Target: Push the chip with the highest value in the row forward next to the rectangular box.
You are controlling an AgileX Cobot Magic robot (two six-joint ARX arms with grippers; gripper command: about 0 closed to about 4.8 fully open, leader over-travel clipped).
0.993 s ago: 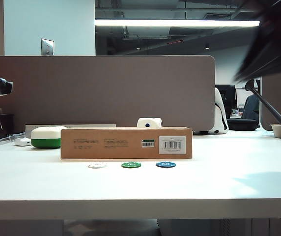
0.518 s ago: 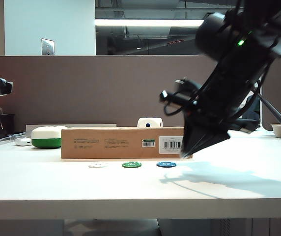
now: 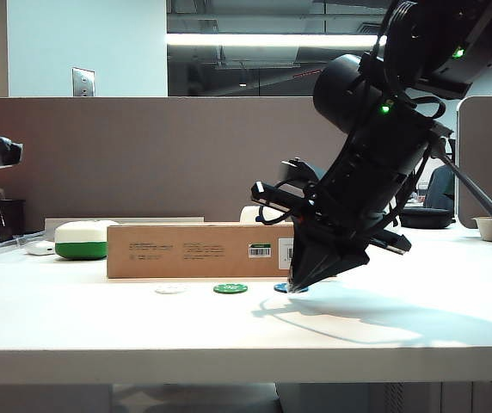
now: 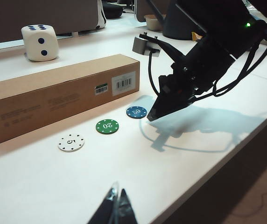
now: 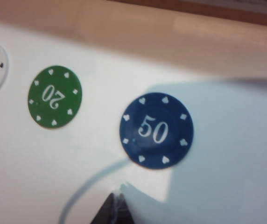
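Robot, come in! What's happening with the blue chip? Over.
Right gripper shut, low beside blue chip. Left gripper shut, back. Chip in row, apart from box. Path clear.

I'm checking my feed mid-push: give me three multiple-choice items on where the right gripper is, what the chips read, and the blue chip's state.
1. The right gripper is:
A. beside the round blue poker chip marked 50
B. over the white dice
C. behind the long brown cardboard box

2. The round green poker chip reads:
A. 5
B. 20
C. 100

3. The blue chip is:
A. lifted off the white table
B. flat on the table, apart from the box
C. stacked on the round white poker chip

Key: 1 A, its closed tip sits low just beside that chip. 2 B, the number shows in both wrist views. 3 B, bare table separates chip and box.

The left gripper is shut, away from the row.
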